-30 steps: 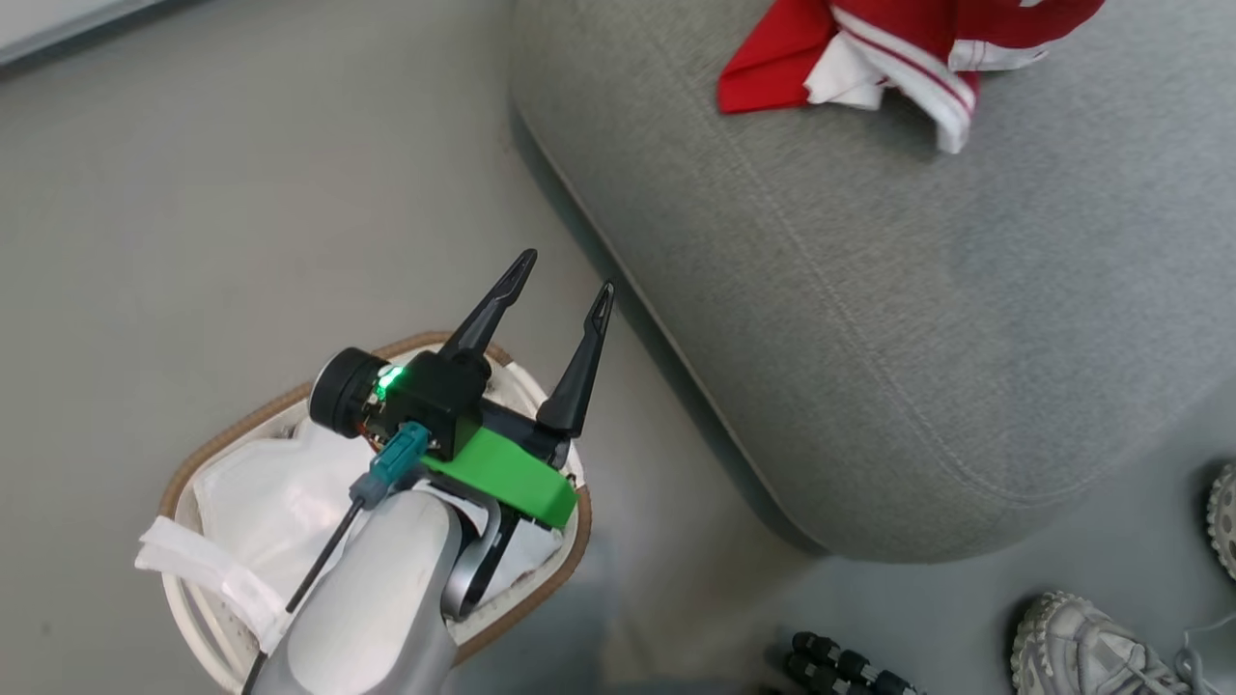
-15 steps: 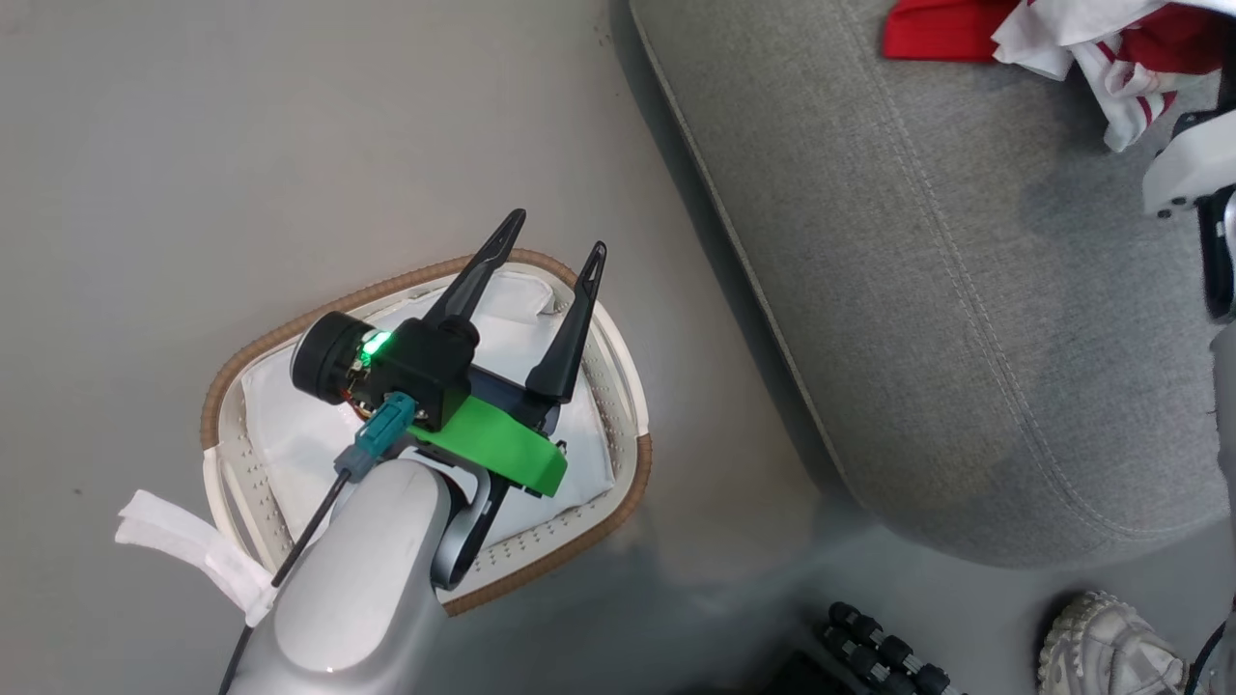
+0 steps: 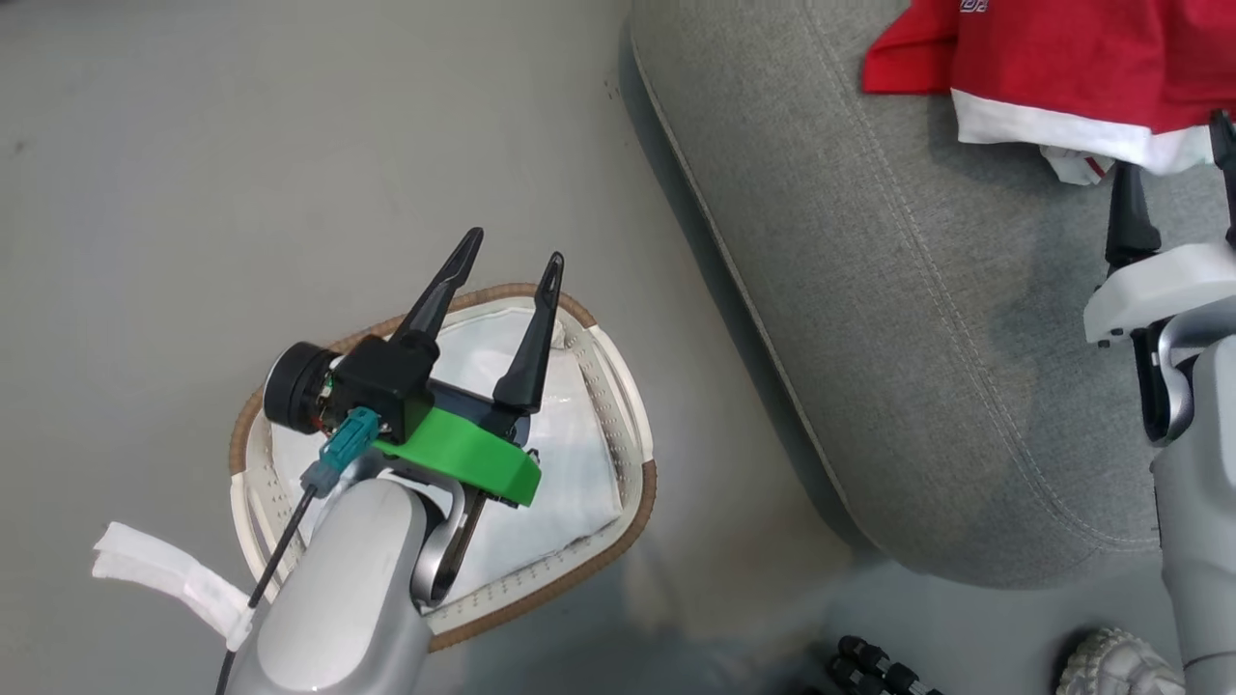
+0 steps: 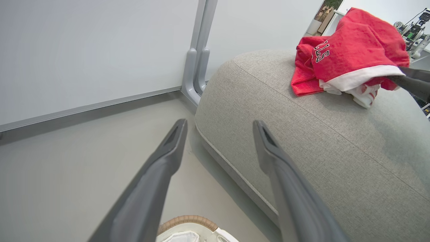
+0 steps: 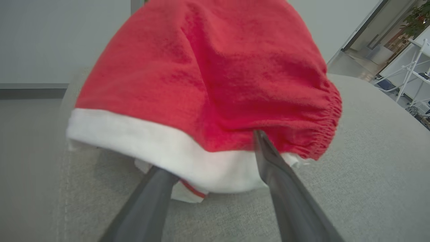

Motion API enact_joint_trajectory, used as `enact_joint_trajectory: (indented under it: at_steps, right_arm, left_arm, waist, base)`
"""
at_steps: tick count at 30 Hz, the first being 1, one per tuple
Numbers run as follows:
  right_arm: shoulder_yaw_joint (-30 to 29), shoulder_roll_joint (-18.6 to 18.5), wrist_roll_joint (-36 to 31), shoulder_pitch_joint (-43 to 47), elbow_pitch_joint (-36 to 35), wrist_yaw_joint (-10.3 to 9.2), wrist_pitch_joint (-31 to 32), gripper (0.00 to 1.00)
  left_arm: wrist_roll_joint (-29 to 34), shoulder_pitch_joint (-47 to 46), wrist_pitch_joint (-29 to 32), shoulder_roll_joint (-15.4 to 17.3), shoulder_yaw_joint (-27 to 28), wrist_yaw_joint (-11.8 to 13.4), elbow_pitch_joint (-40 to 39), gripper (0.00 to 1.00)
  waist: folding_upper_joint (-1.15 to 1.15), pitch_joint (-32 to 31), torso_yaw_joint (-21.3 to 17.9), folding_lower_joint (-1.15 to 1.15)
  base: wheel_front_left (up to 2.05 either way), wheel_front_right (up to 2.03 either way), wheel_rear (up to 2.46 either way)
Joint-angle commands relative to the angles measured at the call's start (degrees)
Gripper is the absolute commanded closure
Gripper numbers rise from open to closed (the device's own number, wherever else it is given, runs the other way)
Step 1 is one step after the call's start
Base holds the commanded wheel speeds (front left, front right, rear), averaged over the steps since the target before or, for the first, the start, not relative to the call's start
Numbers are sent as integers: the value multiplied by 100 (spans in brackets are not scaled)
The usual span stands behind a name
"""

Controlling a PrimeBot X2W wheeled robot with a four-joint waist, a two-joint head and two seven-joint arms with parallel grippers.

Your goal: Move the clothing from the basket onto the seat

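Clothing lies by the seat's far edge, our right jaws apart at its hem, left jaws apart over the basket, seemingly empty; next we should back out.

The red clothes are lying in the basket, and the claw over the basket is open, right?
Not quite. The red clothes lie on the grey seat, not in the basket; the head view shows them there, and white liner inside the basket. The left gripper over the basket is open, as you said.
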Motion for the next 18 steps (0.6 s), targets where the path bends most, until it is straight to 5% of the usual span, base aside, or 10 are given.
enact_joint_trajectory:
  at_steps: [1,18]
  right_arm:
    - [-7,39,68,185,-102,-8,-10,0]
    - [1078,541,650,1438,-1113,-8,-10,0]
  left_arm:
    - [53,131,-4,-4,89,-17,17,0]
    - [562,1020,-4,-219,1322,-13,-134,0]
  waist:
    - [0,-306,-9,-1]
    - [0,-1295,770,-1]
  base:
    - [0,0,0]
    - [0,0,0]
